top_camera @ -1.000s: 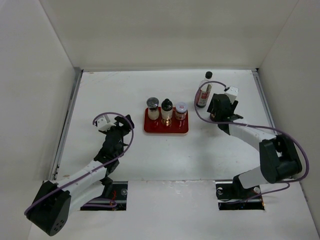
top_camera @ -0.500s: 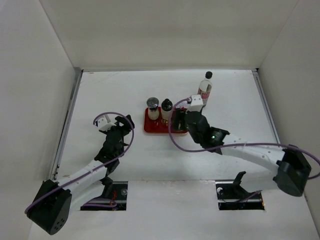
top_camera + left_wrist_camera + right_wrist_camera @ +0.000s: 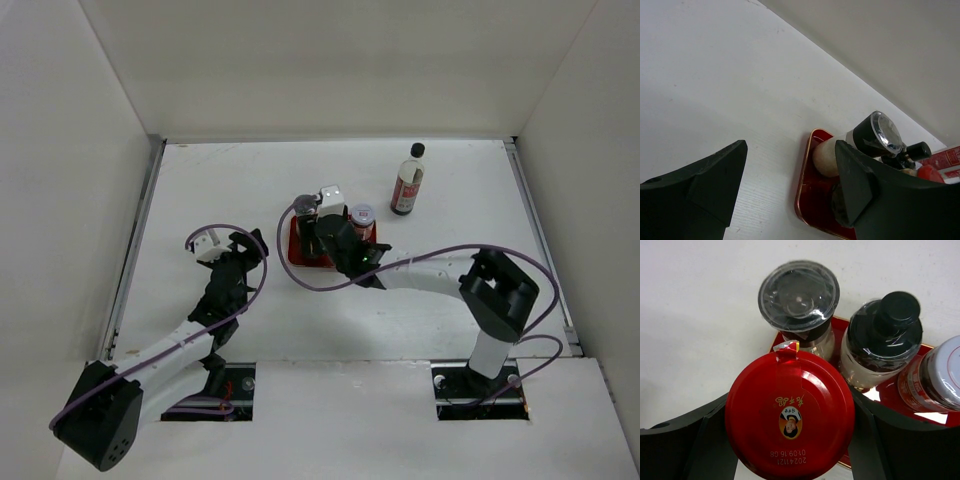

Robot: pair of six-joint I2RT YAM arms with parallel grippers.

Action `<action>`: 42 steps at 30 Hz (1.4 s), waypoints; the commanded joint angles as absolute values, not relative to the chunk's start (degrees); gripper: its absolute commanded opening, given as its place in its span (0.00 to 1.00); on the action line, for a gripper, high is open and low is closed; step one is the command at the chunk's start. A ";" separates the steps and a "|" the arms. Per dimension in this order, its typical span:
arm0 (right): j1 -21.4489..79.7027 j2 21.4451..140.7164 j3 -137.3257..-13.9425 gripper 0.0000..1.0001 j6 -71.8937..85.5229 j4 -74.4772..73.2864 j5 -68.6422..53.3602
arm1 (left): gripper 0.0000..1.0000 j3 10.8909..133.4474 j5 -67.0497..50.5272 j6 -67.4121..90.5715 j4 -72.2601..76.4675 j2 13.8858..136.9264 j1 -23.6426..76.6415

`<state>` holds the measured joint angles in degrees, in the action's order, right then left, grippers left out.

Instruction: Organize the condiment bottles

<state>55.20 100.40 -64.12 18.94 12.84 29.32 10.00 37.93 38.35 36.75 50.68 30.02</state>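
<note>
My right gripper (image 3: 790, 416) is shut on a short red-capped jar (image 3: 790, 415) and holds it over the near left corner of the flat red tray (image 3: 890, 390). On the tray stand a clear-lidded shaker (image 3: 799, 297), a black-capped bottle (image 3: 885, 330) and a white-lidded jar (image 3: 940, 372). From above, the right gripper (image 3: 322, 232) covers the tray's (image 3: 297, 256) left half and hides the held jar. The tall bottle (image 3: 407, 180) stands apart at the back right. My left gripper (image 3: 245, 250) is open and empty, left of the tray.
The left wrist view shows its open gripper (image 3: 790, 147), the tray's corner (image 3: 807, 200) and the shaker (image 3: 875, 135) ahead. White walls enclose the table on three sides. The right arm's purple cable (image 3: 440, 252) loops over the table right of the tray.
My right arm has swung left from beside the tall bottle to over the tray's left half. The left arm has not moved.
</note>
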 commanded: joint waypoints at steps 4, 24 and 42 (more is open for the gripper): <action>56.11 103.97 -68.20 0.56 17.40 23.82 31.99 | 0.70 10.28 37.79 38.58 39.37 50.01 29.84; 49.21 76.04 -58.27 0.76 13.53 14.77 31.82 | 0.70 10.11 38.06 38.41 38.67 48.86 29.22; 20.35 86.57 -78.57 0.94 5.89 0.87 20.30 | 0.70 10.72 36.39 38.50 39.02 50.71 29.66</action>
<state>20.62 84.88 -75.79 7.62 2.33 24.25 10.00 37.26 38.35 36.67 50.72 29.32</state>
